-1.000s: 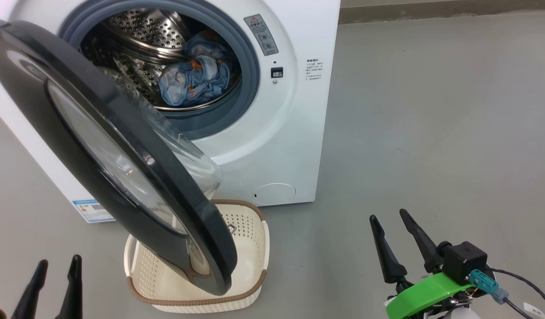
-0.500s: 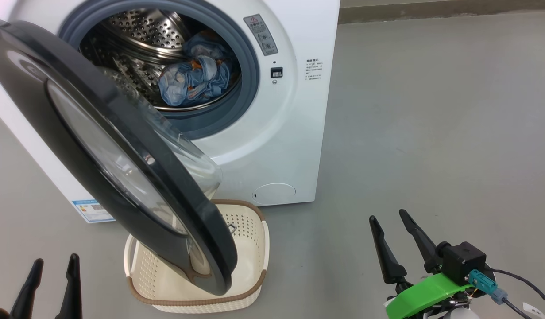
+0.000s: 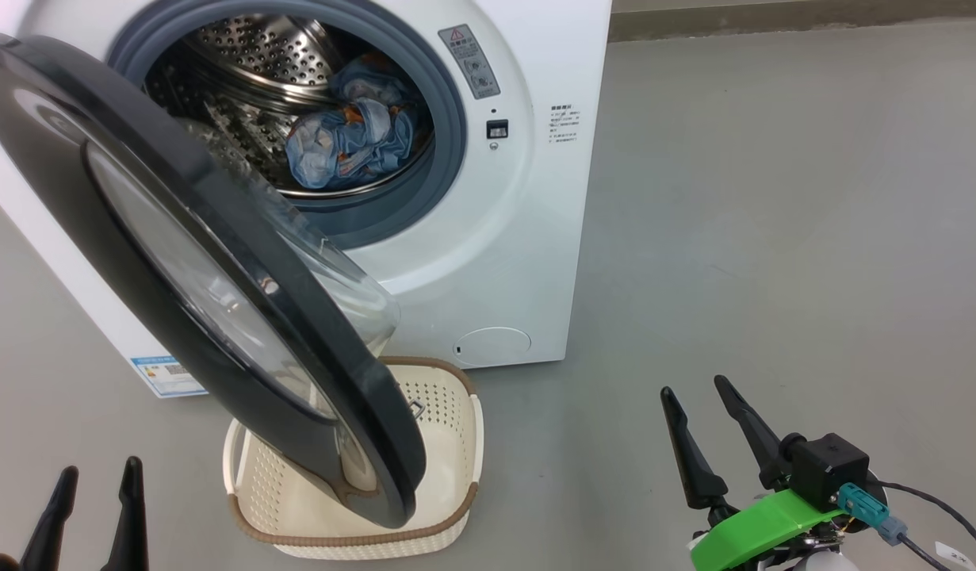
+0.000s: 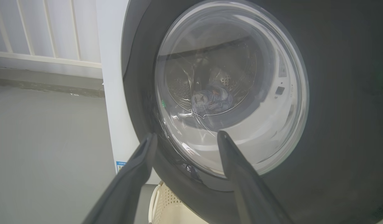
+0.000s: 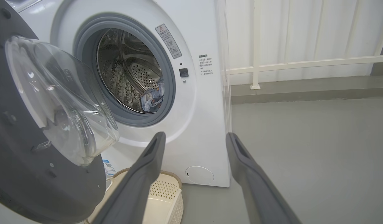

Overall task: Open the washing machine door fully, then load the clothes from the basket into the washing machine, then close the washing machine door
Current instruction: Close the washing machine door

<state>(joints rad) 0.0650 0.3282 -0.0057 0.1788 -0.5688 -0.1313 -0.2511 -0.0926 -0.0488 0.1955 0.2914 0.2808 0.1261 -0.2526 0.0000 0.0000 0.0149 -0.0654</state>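
Note:
The white washing machine (image 3: 527, 206) has its glossy black door (image 3: 99, 230) swung wide, the clear glass bowl (image 3: 341, 277) bulging toward the drum. The light blue clothes (image 3: 349, 143) lie bundled inside the steel drum (image 5: 129, 71). Under the door's lower edge the cream basket (image 3: 448, 452) stands on the floor, and what shows of its inside holds nothing. My left gripper (image 3: 95, 468) is open at the lower left, facing the door's outer side (image 4: 334, 124). My right gripper (image 3: 694, 386) is open at the lower right, apart from everything.
Grey floor (image 3: 773, 198) spreads to the right of the machine. A white railing (image 5: 303, 63) and a wall run behind it. The round filter cover (image 3: 491, 346) and the blue energy label (image 3: 166, 374) sit low on the machine's front.
The left gripper has stayed at about the same height in the head view. The view itself has shifted a touch. The door, basket and right gripper keep their places.

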